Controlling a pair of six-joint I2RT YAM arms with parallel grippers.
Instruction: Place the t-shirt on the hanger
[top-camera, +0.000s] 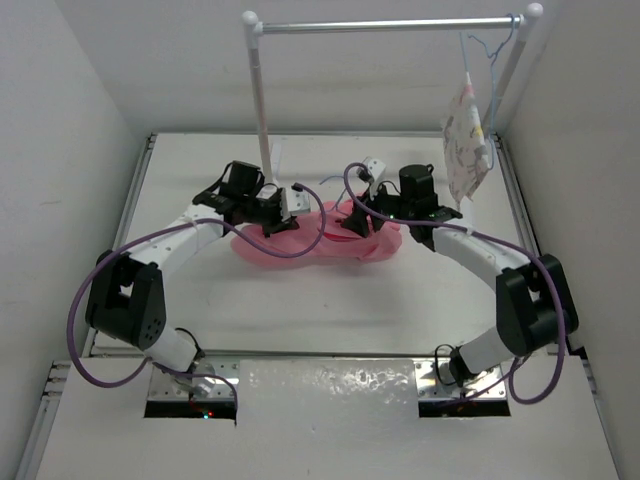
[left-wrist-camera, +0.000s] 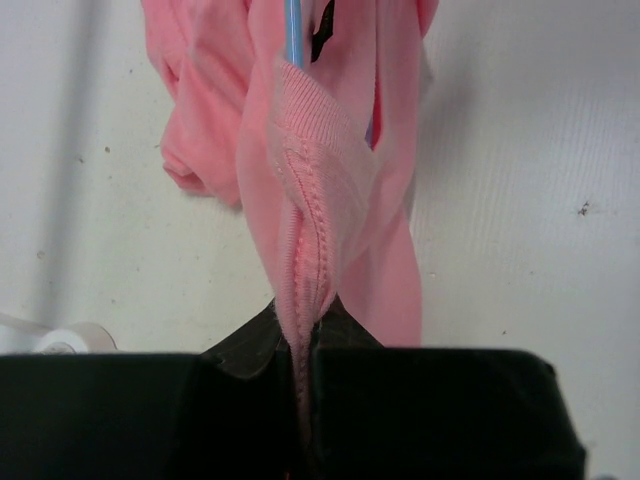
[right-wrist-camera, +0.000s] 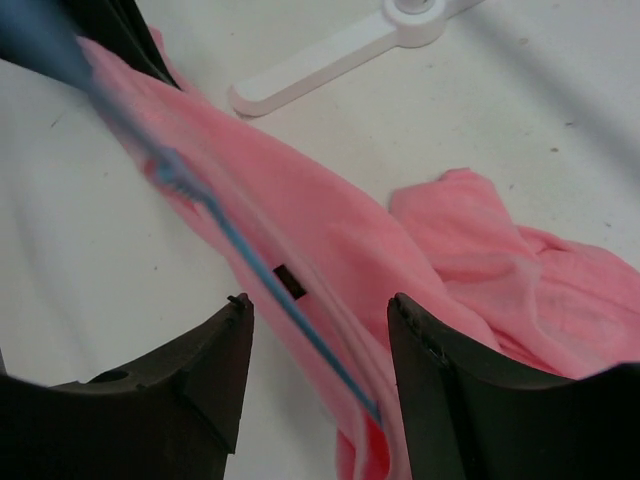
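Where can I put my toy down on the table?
The bare table between the t-shirt and the arm bases is freest. The back-left corner beside the rack post is bare too. The middle is crowded: left gripper, right gripper and hanger at the t-shirt.

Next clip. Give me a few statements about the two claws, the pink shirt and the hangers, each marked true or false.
1. The left claw is shut on a ribbed edge of the small salmon-pink cloth t-shirt. True.
2. The right claw is clamped shut on the shirt. False: its fingers stand apart, with the pink cloth and a wire of the thin pale-blue wire hanger running between them.
3. The pale-blue hanger hangs from the white metal rail. False: it is down in the shirt, over the white table.
4. A white printed garment hangs at the right end of the rail. True.
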